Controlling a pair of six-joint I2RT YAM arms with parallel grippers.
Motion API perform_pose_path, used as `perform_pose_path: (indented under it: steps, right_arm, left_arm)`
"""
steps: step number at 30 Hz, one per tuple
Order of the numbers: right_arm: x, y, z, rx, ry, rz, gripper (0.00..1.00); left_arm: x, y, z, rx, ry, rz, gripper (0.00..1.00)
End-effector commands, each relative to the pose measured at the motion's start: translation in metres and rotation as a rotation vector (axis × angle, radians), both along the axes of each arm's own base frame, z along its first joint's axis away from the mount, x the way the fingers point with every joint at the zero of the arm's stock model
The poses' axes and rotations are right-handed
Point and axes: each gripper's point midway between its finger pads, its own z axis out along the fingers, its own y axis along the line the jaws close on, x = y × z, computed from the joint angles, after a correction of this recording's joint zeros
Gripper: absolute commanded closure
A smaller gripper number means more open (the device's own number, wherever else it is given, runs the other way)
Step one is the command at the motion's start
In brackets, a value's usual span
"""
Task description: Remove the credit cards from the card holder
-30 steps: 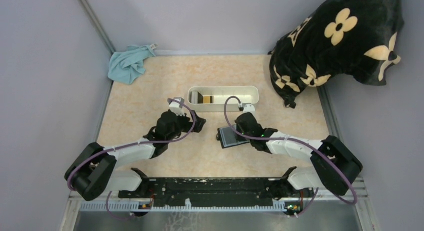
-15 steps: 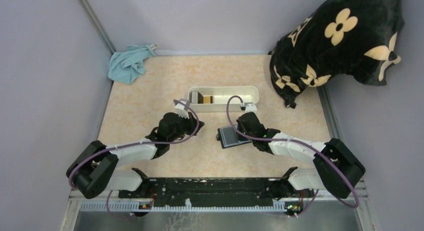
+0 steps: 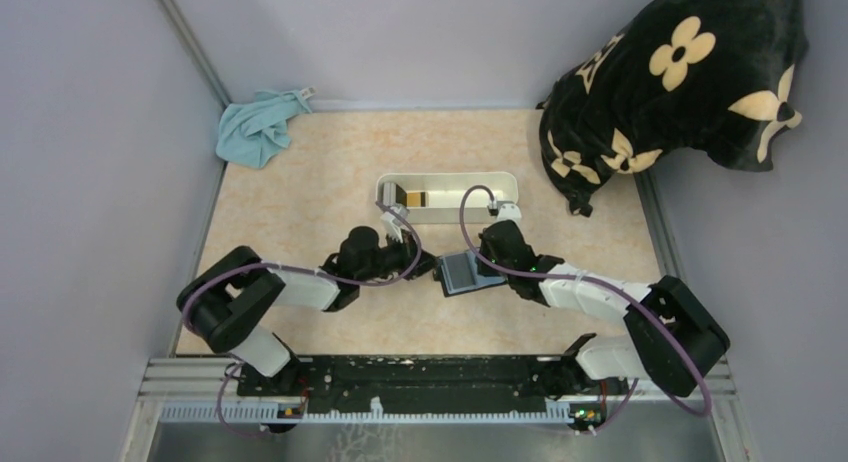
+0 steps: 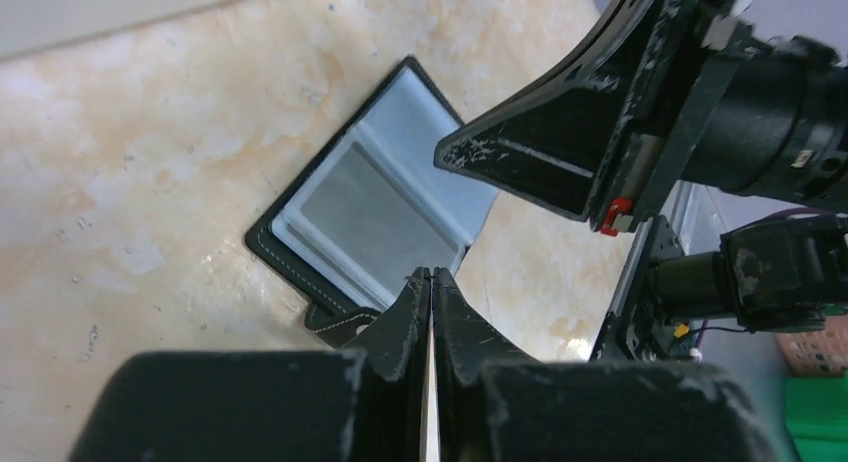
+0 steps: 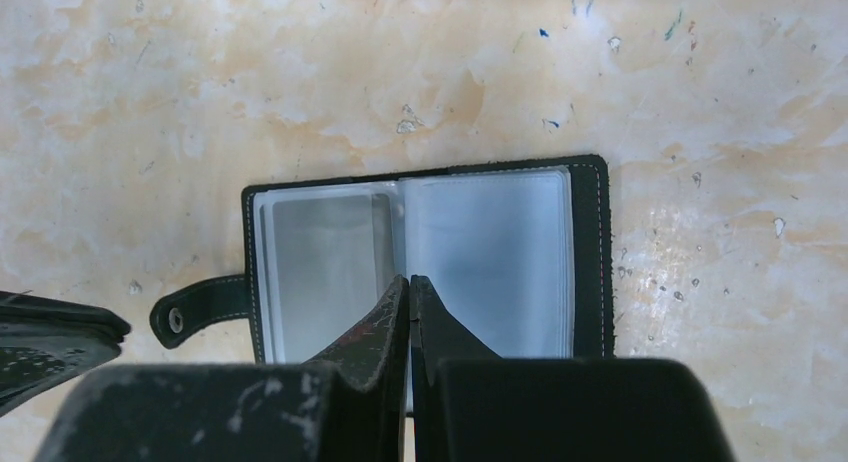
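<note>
The card holder (image 3: pixel 460 273) lies open and flat on the table, black outside with clear grey-blue sleeves (image 5: pixel 500 247). A greyish credit card (image 5: pixel 320 262) sits in its left sleeve, also visible from the left wrist as the card (image 4: pixel 365 207). My right gripper (image 5: pixel 410 280) is shut, with its tips resting on the holder's centre fold. My left gripper (image 4: pixel 431 274) is shut too, with nothing visible between its fingers. Its tips are at the holder's edge (image 4: pixel 340 307), next to the snap strap (image 5: pixel 200 307). Seen from above, the left gripper (image 3: pixel 428 266) and right gripper (image 3: pixel 484 266) flank the holder.
A white oblong tray (image 3: pixel 500 187) with small items stands just behind the grippers. A blue cloth (image 3: pixel 258 127) lies in the back left corner. A black flowered cushion (image 3: pixel 680 82) fills the back right. Grey walls close in both sides.
The left arm has swung right, up to the card holder's left edge, and its jaws have gone from wide open to shut. The right gripper has stayed on the holder.
</note>
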Motion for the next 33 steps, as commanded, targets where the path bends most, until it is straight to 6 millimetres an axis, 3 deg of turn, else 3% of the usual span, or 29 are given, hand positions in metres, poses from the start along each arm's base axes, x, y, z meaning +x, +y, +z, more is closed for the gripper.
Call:
perform_pose_path:
  steps: [1, 6, 15, 17, 27, 33]
  right_arm:
    - [0.005, 0.001, -0.001, 0.031, -0.021, -0.015, 1.00]
    - [0.003, 0.004, -0.007, 0.050, -0.011, -0.002, 1.00]
    - [0.001, 0.005, -0.015, 0.051, 0.006, 0.003, 1.00]
    - [0.001, 0.005, -0.016, 0.050, 0.007, 0.004, 1.00]
    - [0.000, 0.007, -0.020, 0.049, 0.019, 0.012, 1.00]
    - [-0.001, 0.009, -0.022, 0.061, 0.026, 0.020, 1.00]
  left_arm:
    - [-0.004, -0.016, 0.001, -0.046, -0.005, -0.058, 0.92]
    - [-0.001, -0.015, -0.034, 0.044, 0.042, -0.050, 0.93]
    - [0.002, -0.009, -0.066, 0.157, 0.113, -0.021, 0.95]
    - [0.006, -0.005, -0.075, 0.209, 0.129, 0.014, 0.99]
    - [0.004, 0.002, -0.091, 0.308, 0.141, 0.030, 1.00]
    - [-0.002, -0.009, -0.092, 0.299, 0.161, -0.002, 1.00]
